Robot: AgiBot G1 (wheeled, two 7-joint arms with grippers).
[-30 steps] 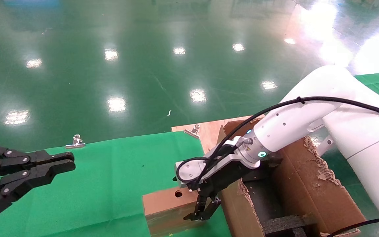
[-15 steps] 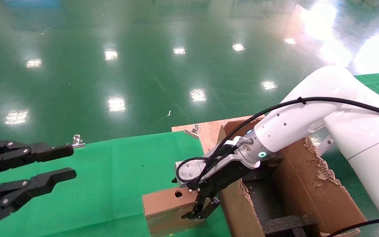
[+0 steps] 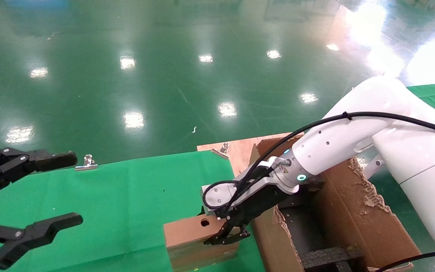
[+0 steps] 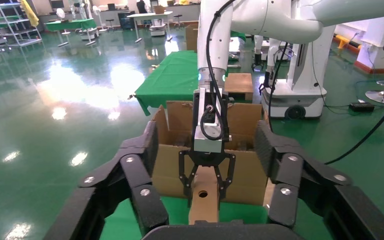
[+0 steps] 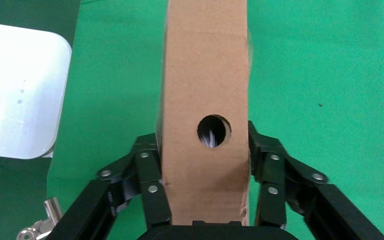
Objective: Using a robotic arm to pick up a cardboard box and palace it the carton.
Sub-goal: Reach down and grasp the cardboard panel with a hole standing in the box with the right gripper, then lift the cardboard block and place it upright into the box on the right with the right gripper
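Closing right gripper point(image 3: 228, 238) pads on the cardboard box point(image 3: 191, 234), lower centre, beside the carton point(image 3: 353, 223); not yet lifting it; left gripper point(image 3: 57, 189) spread, idling lower left.

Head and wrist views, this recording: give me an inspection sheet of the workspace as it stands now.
Surface: green cloth-covered table, bare wooden board at its far right corner.
Job's things: small oblong brown cardboard box with a round hole, standing on the cloth beside the large torn brown corrugated carton with black foam inside.
Clutter: two metal clips on the table's far edge.
Grippers: right gripper, fingers closing on both sides of the box; left gripper open above the cloth, holding nothing.
Cables: black cable running along the white right arm.
Surroundings: glossy green floor.
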